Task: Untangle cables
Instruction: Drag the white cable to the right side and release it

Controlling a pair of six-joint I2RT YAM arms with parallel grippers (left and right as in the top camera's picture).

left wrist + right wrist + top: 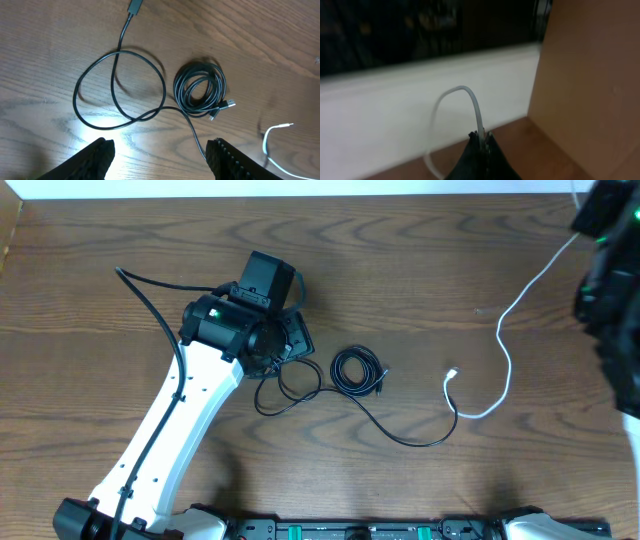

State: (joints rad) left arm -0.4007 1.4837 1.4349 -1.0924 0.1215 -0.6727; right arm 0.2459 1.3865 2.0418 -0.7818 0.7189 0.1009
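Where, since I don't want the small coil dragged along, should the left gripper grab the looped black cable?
I'd take the looped black cable on its outer arc, away from the small coil: one strand, flat on the table. Bring the left gripper straight down, fingers straddling it. Avoid the crossing, where strands overlap.

Wooden table (430,280), white border (300,187)

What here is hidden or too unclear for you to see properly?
- Overhead: the left arm covers the left claw and one end of the long black cable.
- Overhead: the white cable has its upper end lost at the right arm and the frame edge.
- Right wrist: everything behind the right claw is blurred.
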